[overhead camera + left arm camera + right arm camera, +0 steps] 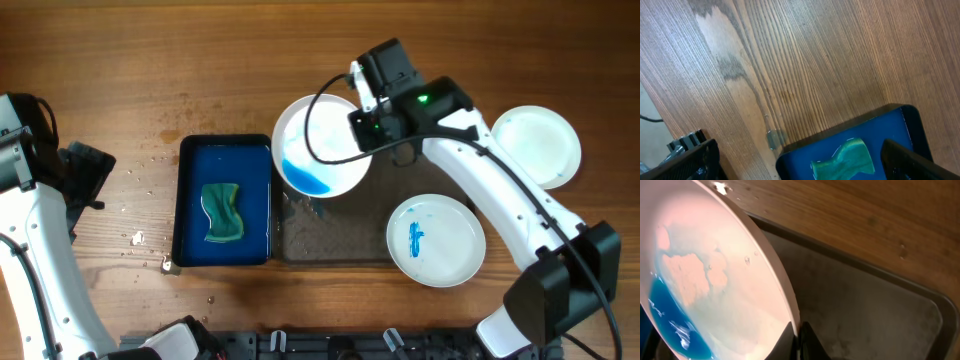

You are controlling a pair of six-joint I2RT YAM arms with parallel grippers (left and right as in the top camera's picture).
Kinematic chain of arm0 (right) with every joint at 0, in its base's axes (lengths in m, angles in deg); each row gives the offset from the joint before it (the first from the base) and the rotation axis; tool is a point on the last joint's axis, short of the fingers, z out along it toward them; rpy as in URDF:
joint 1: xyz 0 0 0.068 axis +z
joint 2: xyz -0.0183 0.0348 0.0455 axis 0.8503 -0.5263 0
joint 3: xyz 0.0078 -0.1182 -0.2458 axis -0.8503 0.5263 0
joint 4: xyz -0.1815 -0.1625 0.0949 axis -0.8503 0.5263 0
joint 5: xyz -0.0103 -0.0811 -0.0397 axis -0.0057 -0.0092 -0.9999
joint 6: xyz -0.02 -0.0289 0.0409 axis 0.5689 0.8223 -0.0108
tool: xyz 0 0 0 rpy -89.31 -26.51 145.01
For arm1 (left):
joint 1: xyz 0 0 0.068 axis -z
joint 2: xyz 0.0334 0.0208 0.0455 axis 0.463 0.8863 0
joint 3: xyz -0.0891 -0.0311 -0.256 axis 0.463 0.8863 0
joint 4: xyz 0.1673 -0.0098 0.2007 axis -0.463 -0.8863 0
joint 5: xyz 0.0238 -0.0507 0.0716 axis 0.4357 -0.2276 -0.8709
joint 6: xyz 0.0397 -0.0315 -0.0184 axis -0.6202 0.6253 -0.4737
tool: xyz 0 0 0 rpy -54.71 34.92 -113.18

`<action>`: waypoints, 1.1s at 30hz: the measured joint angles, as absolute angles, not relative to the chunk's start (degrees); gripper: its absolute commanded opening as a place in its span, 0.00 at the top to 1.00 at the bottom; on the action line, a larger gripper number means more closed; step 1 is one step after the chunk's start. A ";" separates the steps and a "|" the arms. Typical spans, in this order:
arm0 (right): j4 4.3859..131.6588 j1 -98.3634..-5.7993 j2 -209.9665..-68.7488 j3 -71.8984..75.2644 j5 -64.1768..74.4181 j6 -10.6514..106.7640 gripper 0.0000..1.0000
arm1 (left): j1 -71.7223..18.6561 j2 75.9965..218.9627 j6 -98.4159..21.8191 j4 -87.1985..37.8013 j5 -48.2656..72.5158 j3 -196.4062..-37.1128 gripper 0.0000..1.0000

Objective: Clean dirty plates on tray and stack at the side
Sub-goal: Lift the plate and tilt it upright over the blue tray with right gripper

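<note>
My right gripper (368, 128) is shut on the rim of a white plate (320, 145) and holds it tilted over the left end of the dark tray (340, 235). Blue liquid is pooled at the plate's low left edge. In the right wrist view the fingers (799, 337) pinch the plate's rim (715, 280) above the tray (865, 315). A second plate (435, 240) with a blue scribble lies on the tray's right part. A third plate (537, 146), mostly white, lies on the table at the right. My left gripper (88, 175) is open and empty at the far left.
A smaller deep-blue tray (195, 165) holding a green sponge (222, 212) stands just left of the dark tray. It also shows in the left wrist view (890, 125), with the sponge (842, 160) well below and off to the side of my open left fingers (800, 157). Water drops dot the wood nearby.
</note>
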State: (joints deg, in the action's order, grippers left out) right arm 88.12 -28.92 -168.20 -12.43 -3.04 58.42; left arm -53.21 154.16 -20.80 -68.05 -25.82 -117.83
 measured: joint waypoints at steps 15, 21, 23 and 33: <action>88.75 -17.45 -182.45 -34.33 -6.47 58.37 0.96 | -53.21 154.16 -20.80 -68.29 -25.43 -117.83 0.00; 86.74 -12.23 -184.00 -34.79 -14.93 58.50 0.96 | -53.21 154.18 -20.80 -68.29 -25.43 -117.83 0.00; 85.76 -10.00 -184.00 -35.20 -19.65 59.09 0.96 | -53.21 154.16 -20.80 -68.29 -25.43 -117.83 0.00; 77.34 1.15 -184.00 -35.48 -45.07 72.14 0.96 | -53.21 154.18 -20.80 -68.29 -25.43 -117.83 0.00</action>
State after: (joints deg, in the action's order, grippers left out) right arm 77.34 1.15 -184.00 -35.48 -45.07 72.14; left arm -53.21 154.18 -20.80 -68.29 -25.43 -117.83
